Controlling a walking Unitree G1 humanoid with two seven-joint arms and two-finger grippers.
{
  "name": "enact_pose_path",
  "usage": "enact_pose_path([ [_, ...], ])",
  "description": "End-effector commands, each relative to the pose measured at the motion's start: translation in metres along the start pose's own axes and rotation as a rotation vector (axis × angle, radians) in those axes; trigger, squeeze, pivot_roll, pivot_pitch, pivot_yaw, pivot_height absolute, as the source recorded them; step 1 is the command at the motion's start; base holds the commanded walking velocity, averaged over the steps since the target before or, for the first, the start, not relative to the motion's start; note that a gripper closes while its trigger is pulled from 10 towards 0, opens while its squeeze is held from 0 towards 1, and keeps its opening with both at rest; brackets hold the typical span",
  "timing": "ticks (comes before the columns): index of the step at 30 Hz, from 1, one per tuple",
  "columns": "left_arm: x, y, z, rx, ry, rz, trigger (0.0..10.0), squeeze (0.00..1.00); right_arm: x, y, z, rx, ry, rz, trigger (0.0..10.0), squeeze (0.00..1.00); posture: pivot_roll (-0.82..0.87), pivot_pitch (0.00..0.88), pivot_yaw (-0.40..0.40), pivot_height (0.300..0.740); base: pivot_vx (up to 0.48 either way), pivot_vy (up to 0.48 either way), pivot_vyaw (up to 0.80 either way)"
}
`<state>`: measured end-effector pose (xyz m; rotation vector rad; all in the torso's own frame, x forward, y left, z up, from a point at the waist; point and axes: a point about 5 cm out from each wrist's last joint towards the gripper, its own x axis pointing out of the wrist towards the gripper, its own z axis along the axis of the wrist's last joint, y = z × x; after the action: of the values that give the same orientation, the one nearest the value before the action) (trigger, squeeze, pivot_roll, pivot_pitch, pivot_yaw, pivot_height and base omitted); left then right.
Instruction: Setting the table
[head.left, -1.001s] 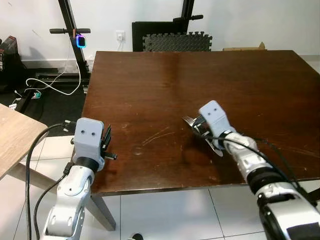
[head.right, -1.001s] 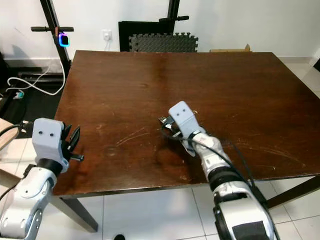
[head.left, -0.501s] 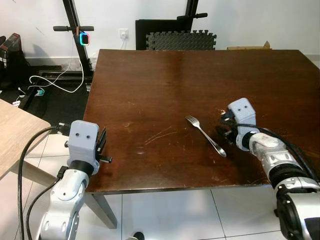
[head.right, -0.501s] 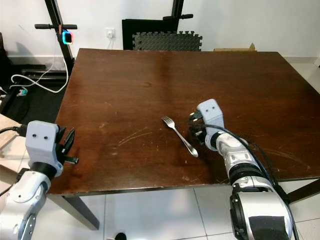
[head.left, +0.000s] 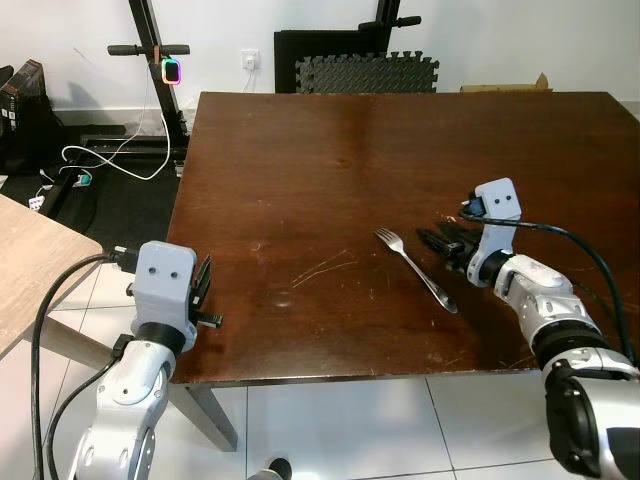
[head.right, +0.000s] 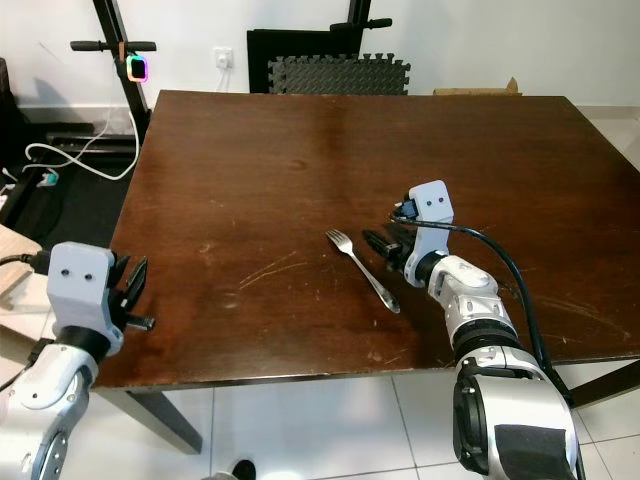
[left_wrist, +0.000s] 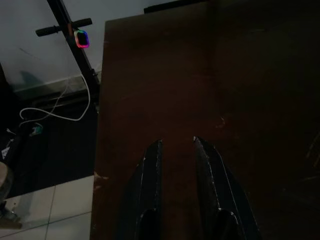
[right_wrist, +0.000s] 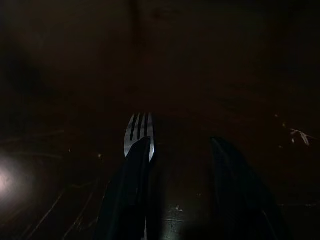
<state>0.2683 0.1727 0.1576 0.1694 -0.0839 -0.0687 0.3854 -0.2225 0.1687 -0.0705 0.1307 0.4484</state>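
Left eye view: fork lies flat on dark wooden surface, toward near edge, tines pointing away from robot. Right claw sits just beside it on robot's right, fingers apart, holding nothing. Left claw hovers at surface's near-left corner, fingers slightly apart, idle. Risk, my guess: right claw so close to handle that a careless swing could knock fork askew. Vs 1 s ago: right claw was over the fork; since then it let go & pulled off to the right
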Motion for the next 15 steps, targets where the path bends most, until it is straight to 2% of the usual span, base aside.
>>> enact_pose_path([
  [1,-0.0032,-0.0019,-0.0026,-0.001,0.018,-0.004,10.0,0.0,-0.0005,0.0023,-0.0097,-0.023,0.043,0.0,10.0,0.0,0.16,0.127,0.046,0.74,0.0,0.0,0.0],
  [10,-0.0034,0.0005,-0.001,0.006,0.02,-0.007,10.0,0.0,0.0015,0.0044,-0.0141,-0.077,0.095,-0.008,10.0,0.0,0.17,0.133,0.053,0.74,0.0,0.0,0.0],
  [15,-0.0038,-0.0001,-0.0007,0.006,0.021,-0.006,10.0,0.0,0.0041,0.0075,-0.013,-0.077,0.102,0.012,10.0,0.0,0.17,0.139,0.051,0.74,0.0,0.0,0.0],
])
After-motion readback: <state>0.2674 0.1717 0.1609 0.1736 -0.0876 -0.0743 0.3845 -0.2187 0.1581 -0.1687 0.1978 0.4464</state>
